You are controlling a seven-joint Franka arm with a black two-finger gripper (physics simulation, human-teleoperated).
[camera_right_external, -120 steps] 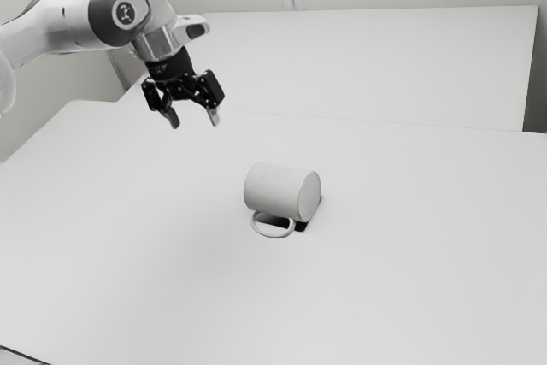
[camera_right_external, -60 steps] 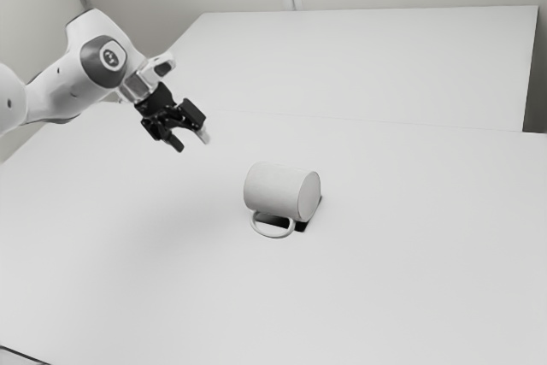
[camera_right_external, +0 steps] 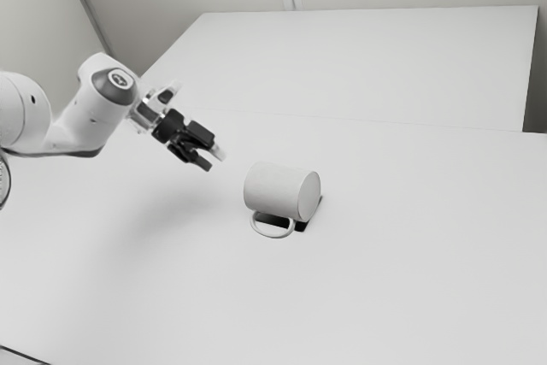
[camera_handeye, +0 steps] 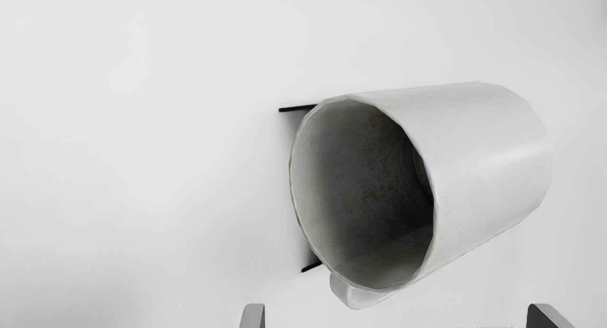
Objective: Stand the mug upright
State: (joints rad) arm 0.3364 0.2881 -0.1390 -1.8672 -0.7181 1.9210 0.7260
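While the mug (camera_right_external: pixel 275 191) lies on its side on the desk (camera_right_external: pixel 393 288) near the center of the exterior view, the end effector (camera_right_external: pixel 214 160) is held above the desk, up and to the left of it in the frame. Its fingers stand wide apart, released and empty. The handle (camera_right_external: pixel 272 235) points toward the frame's bottom; the wrist view shows the open mouth (camera_handeye: pixel 370 190).

Your spread pincer (camera_right_external: pixel 214 161) hangs near the mug (camera_right_external: pixel 278 190), lying on its side in from the surface's (camera_right_external: pixel 402 279) far edge.
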